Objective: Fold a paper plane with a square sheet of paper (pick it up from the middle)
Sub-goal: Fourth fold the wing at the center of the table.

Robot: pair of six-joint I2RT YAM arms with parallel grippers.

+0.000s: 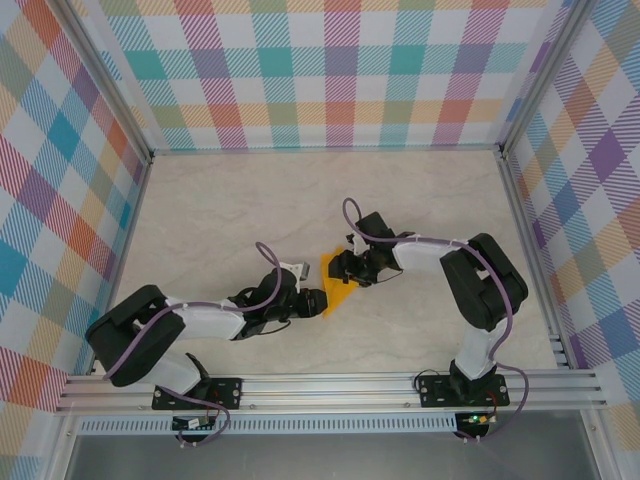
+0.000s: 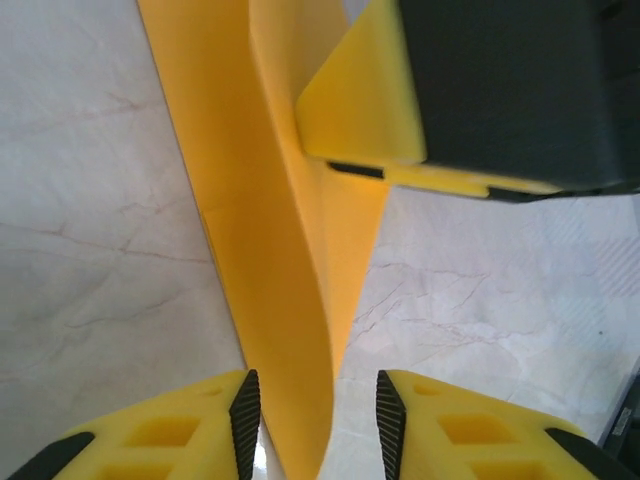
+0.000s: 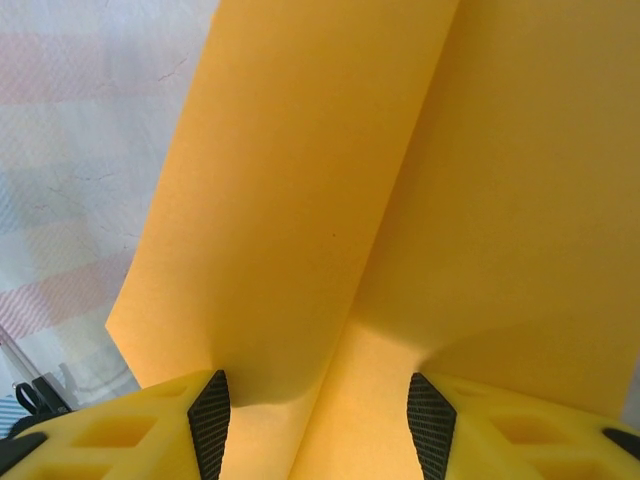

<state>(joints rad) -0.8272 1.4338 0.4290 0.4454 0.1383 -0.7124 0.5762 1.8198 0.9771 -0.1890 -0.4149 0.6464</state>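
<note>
Left wrist: orange paper edge free inside spread left gripper.

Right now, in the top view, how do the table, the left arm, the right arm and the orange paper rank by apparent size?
1. the table
2. the left arm and the right arm, alike, so unranked
3. the orange paper, far smallest

Bright, even overhead light, soft shadows; close wrist views slightly blurred.
</note>
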